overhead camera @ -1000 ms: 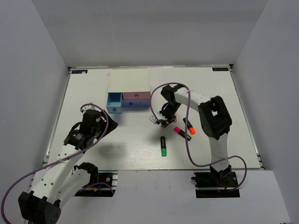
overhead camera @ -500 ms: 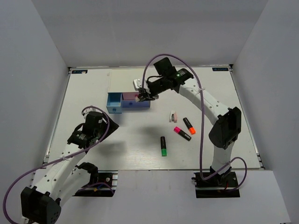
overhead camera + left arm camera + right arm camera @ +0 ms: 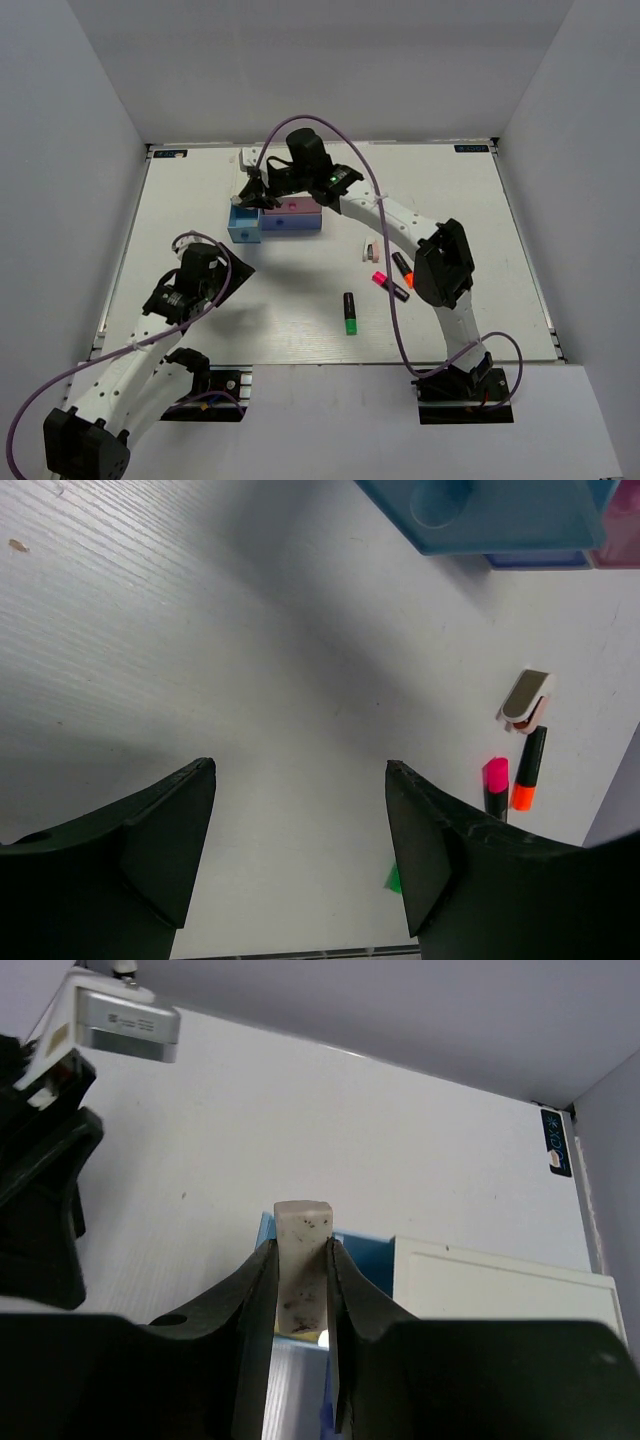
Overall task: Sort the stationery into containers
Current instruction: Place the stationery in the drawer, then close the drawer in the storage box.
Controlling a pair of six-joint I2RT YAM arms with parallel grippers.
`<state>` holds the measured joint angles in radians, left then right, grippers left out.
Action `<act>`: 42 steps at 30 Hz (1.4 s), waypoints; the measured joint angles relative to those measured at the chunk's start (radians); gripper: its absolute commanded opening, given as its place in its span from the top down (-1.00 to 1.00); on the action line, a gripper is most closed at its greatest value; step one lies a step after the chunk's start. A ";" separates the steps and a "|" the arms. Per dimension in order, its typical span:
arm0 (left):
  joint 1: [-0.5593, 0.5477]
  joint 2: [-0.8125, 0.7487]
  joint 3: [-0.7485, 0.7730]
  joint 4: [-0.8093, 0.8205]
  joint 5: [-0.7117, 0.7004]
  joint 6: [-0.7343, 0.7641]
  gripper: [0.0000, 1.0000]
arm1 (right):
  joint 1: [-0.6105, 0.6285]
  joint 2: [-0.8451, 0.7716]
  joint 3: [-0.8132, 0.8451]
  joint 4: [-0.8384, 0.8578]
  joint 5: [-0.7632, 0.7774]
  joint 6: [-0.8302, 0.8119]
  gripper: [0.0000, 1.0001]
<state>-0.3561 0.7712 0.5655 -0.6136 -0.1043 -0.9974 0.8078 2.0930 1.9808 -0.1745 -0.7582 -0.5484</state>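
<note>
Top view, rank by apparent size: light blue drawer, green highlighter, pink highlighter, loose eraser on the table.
1. light blue drawer
2. green highlighter and pink highlighter: look alike, not ranked
3. loose eraser

Tan eraser [image 3: 302, 1250] upright abv open blue drawer [image 3: 243, 226] (green-end highlighter [image 3: 350, 313] flat, well apart).

White wood-grain table [image 3: 500, 250] between grey walls [image 3: 60, 150]; blue sticker [image 3: 473, 149] at far corner

Bright, even overhead light casts soft shadows.
</note>
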 measured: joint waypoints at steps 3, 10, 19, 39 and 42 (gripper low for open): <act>0.000 -0.019 0.000 -0.007 -0.005 -0.006 -0.57 | 0.011 0.040 0.000 0.095 0.018 0.071 0.62; 0.000 -0.018 0.000 -0.008 -0.011 -0.011 -0.57 | 0.012 0.116 0.009 0.216 0.063 0.168 0.29; 0.000 0.012 0.000 0.023 -0.010 -0.013 -0.54 | 0.006 0.152 0.013 0.240 0.098 0.182 -0.12; 0.008 0.181 -0.015 0.203 -0.011 0.050 0.38 | -0.090 -0.121 -0.161 0.137 0.288 0.040 0.07; 0.008 0.212 -0.015 0.226 -0.011 0.061 0.46 | -0.116 -0.139 -0.161 0.077 0.308 -0.011 -0.05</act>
<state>-0.3477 0.9833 0.5503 -0.3874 -0.1158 -0.9363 0.6918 1.9541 1.8202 -0.0971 -0.4500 -0.5594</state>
